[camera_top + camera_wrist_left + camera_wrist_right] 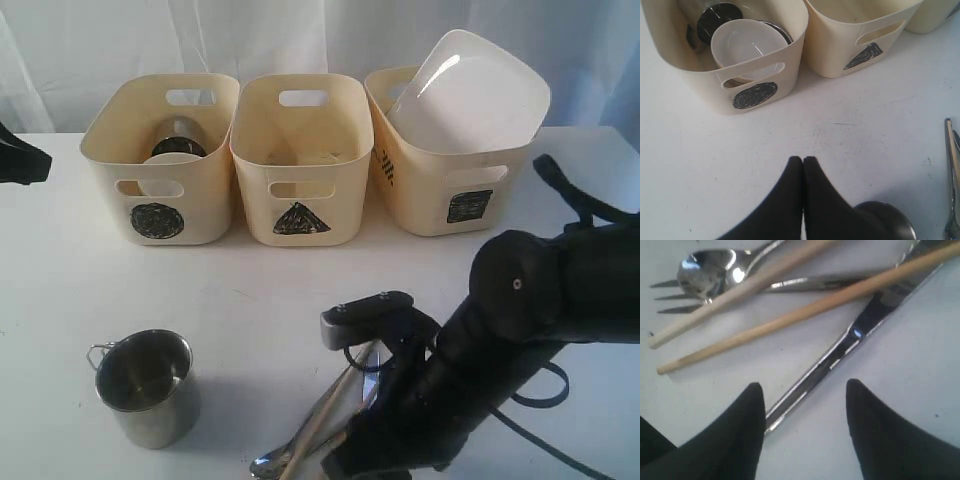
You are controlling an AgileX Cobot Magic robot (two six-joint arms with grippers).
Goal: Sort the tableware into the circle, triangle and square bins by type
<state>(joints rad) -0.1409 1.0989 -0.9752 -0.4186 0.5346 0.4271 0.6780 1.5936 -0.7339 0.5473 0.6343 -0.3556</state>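
My right gripper (805, 385) stands open low over the cutlery pile, nothing held. The steel knife (850, 340) ends beside one of its fingertips (754, 392). Two wooden chopsticks (805, 310) cross over the knife, the spoon (705, 270) and the fork (670, 297). In the exterior view this pile (325, 420) lies at the front, partly under the right arm. A steel mug (145, 385) stands front left. My left gripper (803, 159) is shut and empty, above the table near that mug (890, 222). The circle bin (755, 70) holds a small white bowl (747, 47) and a steel mug (717, 20).
The three cream bins stand in a row at the back: circle (160, 170), triangle (300, 170), square (450, 180). A large white square plate (470, 90) leans out of the square bin. The right arm (520, 320) and its cable fill the front right.
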